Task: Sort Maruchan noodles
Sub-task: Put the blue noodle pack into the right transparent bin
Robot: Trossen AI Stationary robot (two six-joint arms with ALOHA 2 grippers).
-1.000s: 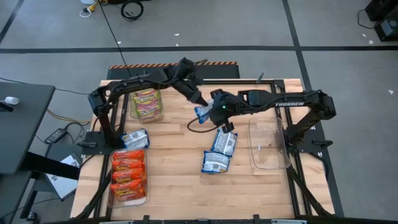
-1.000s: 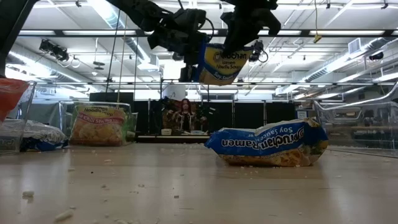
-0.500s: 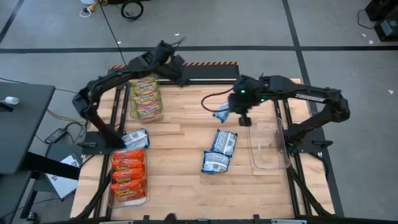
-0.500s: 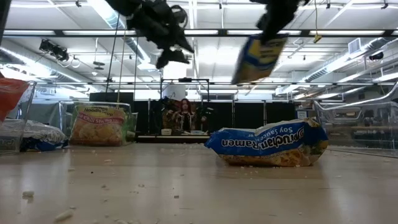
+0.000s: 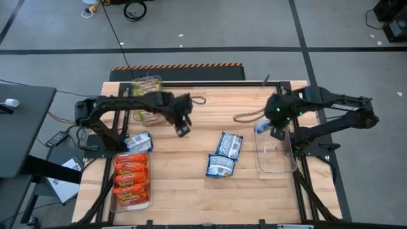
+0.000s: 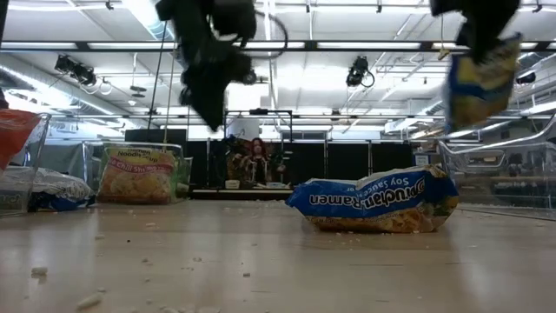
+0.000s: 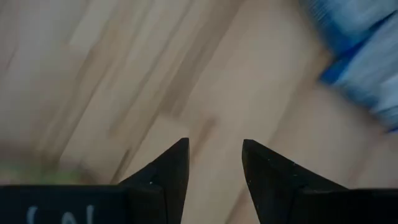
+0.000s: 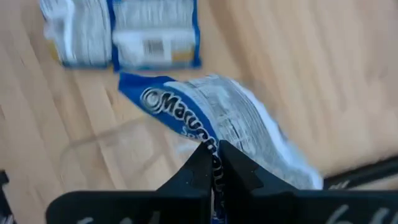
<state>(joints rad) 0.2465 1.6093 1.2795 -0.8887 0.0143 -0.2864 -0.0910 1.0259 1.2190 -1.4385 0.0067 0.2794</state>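
Note:
My right gripper (image 5: 273, 129) is shut on a blue-white Maruchan noodle packet (image 5: 261, 127), which hangs over the left rim of an empty clear bin (image 5: 283, 166). The low view shows that packet (image 6: 480, 83) high above the table. Two more blue-white packets (image 5: 229, 145) (image 5: 220, 165) lie flat at the table's middle. My left gripper (image 5: 182, 130) hovers open over bare wood left of centre, nothing between its fingers (image 7: 168, 174). My right gripper pinches the packet's end edge (image 8: 212, 148) between its two fingers, coming from above and pointing steeply down. The packet hangs tilted below the fingers, clear of the table and the bin.
Along the left side stand clear bins: one with green-pink packets (image 5: 147, 103) at the far left, one with orange-red packets (image 5: 130, 181) nearer, with a blue-white packet on the table between them. Crumbs dot the wood (image 6: 87, 300). A cable (image 5: 245, 117) trails to the right arm.
My left gripper has let go of the blue-white packet, swung off toward the table's far left, then come down nearer over the bare wood. My right gripper has carried the packet from the table's middle toward the right edge, over the clear bin, rolling as it went.

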